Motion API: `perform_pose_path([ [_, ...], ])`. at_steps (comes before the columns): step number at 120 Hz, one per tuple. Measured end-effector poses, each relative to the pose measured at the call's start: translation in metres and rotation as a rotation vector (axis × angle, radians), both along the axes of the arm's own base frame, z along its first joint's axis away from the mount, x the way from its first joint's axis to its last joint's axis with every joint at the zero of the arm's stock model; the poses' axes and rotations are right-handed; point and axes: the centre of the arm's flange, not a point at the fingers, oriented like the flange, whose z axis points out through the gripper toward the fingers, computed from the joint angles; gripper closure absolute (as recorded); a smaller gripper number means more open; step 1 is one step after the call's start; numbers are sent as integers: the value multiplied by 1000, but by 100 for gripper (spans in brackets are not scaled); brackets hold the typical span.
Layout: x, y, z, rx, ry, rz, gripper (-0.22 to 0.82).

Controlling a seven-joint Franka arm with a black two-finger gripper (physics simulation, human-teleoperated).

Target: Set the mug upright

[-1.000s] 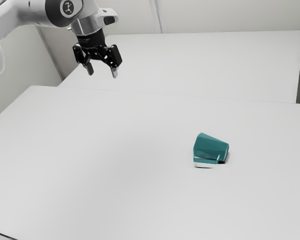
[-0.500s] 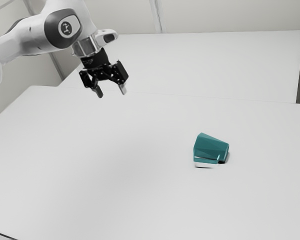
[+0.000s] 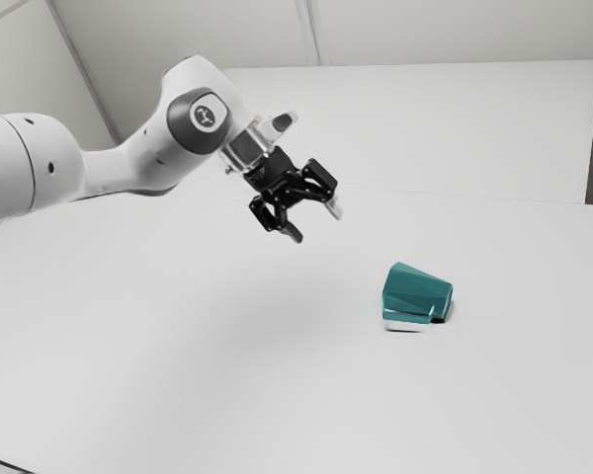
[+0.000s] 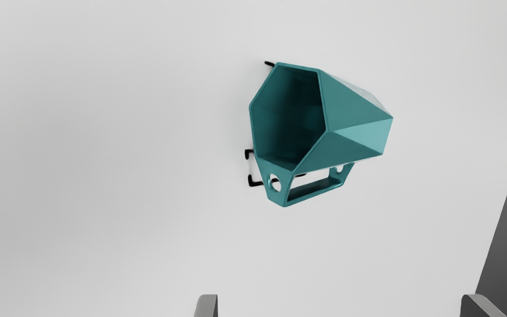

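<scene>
In the exterior view my black gripper [image 3: 314, 225] hangs above the table, up and to the exterior view's left of the teal mug [image 3: 416, 293]. The faceted mug lies on its side, its narrower base toward the exterior view's right. From the wrist view, the mug [image 4: 354, 110] turns its open mouth partly to the camera, and its angular handle sticks out on the side nearer my fingertips. My gripper [image 4: 339, 306] stands open there, the two fingertips wide apart with bare table between them, not touching the mug.
The white table [image 3: 227, 346] carries the mug. Behind it, in the exterior view, is another white surface [image 3: 425, 118] against pale walls. A table edge with a dark grey area beyond runs past one fingertip in the wrist view.
My arm has swung toward the exterior view's right and lower, bringing the open gripper closer to the mug and tilting the hand. The mug has stayed where it was.
</scene>
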Motion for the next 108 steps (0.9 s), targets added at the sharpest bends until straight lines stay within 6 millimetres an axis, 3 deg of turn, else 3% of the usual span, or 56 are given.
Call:
perform_pose_path([
  [35,9,-9,-61,-170,-37,-12,0],
  [67,19,-34,-116,-313,-67,-24,0],
  [108,28,-57,-152,-393,-129,-67,0],
])
